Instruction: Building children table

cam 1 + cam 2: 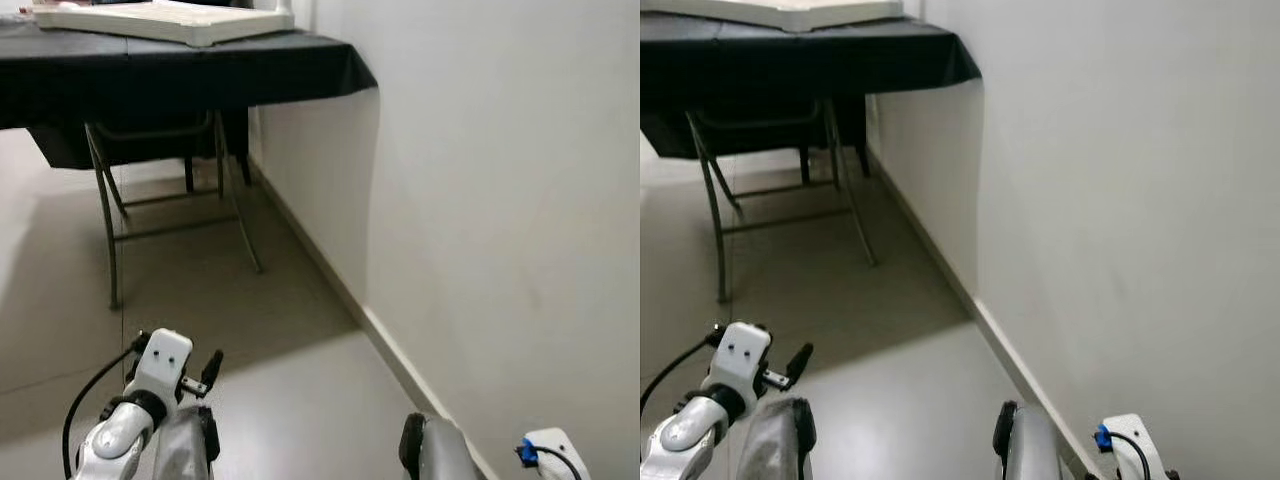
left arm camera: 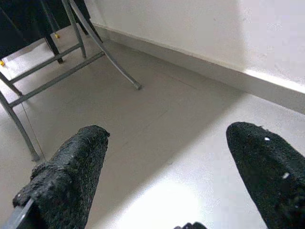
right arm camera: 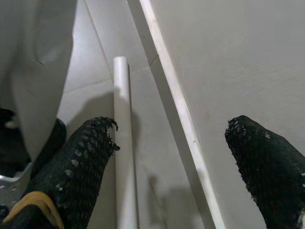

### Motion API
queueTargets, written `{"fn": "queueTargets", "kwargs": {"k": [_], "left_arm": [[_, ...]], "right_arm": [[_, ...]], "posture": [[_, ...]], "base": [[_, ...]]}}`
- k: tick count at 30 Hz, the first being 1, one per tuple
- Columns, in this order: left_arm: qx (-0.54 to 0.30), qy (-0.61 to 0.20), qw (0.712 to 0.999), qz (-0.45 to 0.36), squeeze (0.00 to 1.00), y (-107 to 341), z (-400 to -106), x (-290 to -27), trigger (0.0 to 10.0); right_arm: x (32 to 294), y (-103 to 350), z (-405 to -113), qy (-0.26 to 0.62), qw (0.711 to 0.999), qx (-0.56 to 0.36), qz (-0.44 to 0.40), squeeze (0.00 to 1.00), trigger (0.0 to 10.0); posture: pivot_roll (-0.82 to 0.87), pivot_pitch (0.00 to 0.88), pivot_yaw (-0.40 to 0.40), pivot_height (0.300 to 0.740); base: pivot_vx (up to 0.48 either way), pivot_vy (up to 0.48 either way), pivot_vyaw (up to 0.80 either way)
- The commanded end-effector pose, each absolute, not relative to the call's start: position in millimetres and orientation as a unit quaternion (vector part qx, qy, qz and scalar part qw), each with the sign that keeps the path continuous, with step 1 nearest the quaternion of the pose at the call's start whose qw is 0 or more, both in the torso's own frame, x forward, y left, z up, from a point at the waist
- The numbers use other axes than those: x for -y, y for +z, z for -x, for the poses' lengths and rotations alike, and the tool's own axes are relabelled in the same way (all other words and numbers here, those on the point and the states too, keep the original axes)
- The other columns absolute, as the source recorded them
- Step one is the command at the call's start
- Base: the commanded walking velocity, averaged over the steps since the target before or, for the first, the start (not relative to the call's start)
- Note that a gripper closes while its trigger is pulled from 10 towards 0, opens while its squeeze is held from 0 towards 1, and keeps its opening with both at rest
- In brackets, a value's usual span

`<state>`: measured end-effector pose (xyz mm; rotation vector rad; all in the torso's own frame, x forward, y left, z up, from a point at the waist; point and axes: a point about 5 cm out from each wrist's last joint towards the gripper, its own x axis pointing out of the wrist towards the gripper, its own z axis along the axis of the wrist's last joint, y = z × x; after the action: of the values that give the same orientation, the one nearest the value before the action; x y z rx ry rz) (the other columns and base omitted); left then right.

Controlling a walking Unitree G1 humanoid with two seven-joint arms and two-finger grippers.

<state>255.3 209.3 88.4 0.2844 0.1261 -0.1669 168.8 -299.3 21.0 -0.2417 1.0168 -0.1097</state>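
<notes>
A white flat panel (image 1: 170, 20), the children's table top, lies on a folding table draped in black cloth (image 1: 200, 70) at the far left. A white round rod (image 3: 121, 95) lies on the floor along the baseboard, just below my right gripper (image 3: 171, 126), which is open and holds nothing. The rod lies close to one black finger (image 3: 81, 162). My left gripper (image 2: 167, 138) hangs open over bare floor, pointing toward the table's metal legs (image 2: 95, 43). Both white arms show low in the head views, the left arm (image 1: 150, 385) and the right arm (image 1: 440, 450).
A white wall (image 1: 500, 200) with a baseboard (image 1: 400, 360) runs close along my right side. The folding table's grey metal legs (image 1: 105, 220) stand ahead on the left. Beige floor (image 1: 280, 330) stretches between me and the table.
</notes>
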Motion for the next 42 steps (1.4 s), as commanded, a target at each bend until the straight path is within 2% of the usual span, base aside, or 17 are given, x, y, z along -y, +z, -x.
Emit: {"fn": "queueTargets", "kwargs": {"k": [1, 9, 17, 19, 26, 28, 30, 36, 37, 38, 39, 42], "left_arm": [[-0.067, -0.081, 0.983, -0.153, 0.0, 88, -254, -213, 10.0], [-0.07, -0.088, 0.98, -0.163, 0.0, 90, -254, -219, 10.0], [-0.07, -0.097, 0.977, -0.174, 0.0, 95, -256, -221, 10.0], [-0.083, -0.093, 0.974, -0.192, 0.0, 98, -248, -237, 10.0], [-0.096, -0.097, 0.969, -0.207, 0.0, 101, -237, -247, 10.0], [-0.108, -0.108, 0.965, -0.215, 0.0, 103, -228, -252, 10.0], [-0.114, -0.111, 0.963, -0.219, 0.0, 104, -226, -254, 10.0], [-0.125, -0.116, 0.96, -0.224, 0.0, 107, -217, -259, 10.0], [-0.133, -0.117, 0.958, -0.226, 0.0, 107, -212, -261, 10.0], [-0.133, -0.117, 0.958, -0.226, 0.0, 107, -212, -261, 10.0], [-0.148, -0.119, 0.955, -0.227, 0.0, 105, -203, -266, 10.0], [-0.159, -0.121, 0.953, -0.227, 0.0, 105, -192, -268, 10.0]], "right_arm": [[302, 17, -168, -0.057, 0.862, -0.491, 0.117, 0.0, 10.0], [306, -1, -168, -0.098, 0.851, -0.505, 0.105, 0.0, 10.0], [300, -12, -164, -0.102, 0.848, -0.517, 0.065, 0.0, 10.0], [295, -18, -161, -0.088, 0.842, -0.528, 0.064, 0.0, 10.0], [298, -24, -158, -0.094, 0.833, -0.54, 0.075, 0.0, 10.0], [304, -27, -155, -0.106, 0.826, -0.547, 0.084, 0.0, 10.0], [309, -26, -154, -0.115, 0.824, -0.549, 0.083, 0.0, 10.0], [327, -17, -151, -0.14, 0.822, -0.547, 0.069, 0.0, 10.0], [339, -9, -150, -0.151, 0.824, -0.543, 0.057, 0.0, 10.0], [339, -9, -150, -0.151, 0.824, -0.543, 0.057, 0.0, 10.0], [360, 7, -147, -0.17, 0.828, -0.532, 0.044, 0.0, 10.0], [374, 18, -138, -0.171, 0.829, -0.53, 0.051, 0.0, 10.0]], "posture": [[0.01, 0.0, -0.057, 0.331], [0.02, 0.0, -0.022, 0.301], [0.04, 0.0, -0.002, 0.3], [0.06, 0.047, 0.009, 0.3], [0.08, 0.1, 0.015, 0.3], [0.08, 0.162, 0.025, 0.3], [0.09, 0.189, 0.03, 0.3], [0.08, 0.235, 0.029, 0.3], [0.08, 0.249, 0.028, 0.3], [0.08, 0.249, 0.028, 0.3], [0.07, 0.272, 0.024, 0.3], [0.06, 0.308, 0.019, 0.3]], "base": [[0.0, 0.0, 0.0], [0.0, 0.0, 0.0], [0.0, 0.0, 0.0], [0.0, 0.0, 0.0], [0.0, 0.0, 0.0], [0.0, 0.0, 0.0], [0.0, 0.0, 0.0], [0.0, 0.0, 0.0], [0.0, 0.0, 0.0], [0.0, 0.0, 0.0], [0.0, 0.0, 0.0], [0.0, 0.0, 0.0]]}}
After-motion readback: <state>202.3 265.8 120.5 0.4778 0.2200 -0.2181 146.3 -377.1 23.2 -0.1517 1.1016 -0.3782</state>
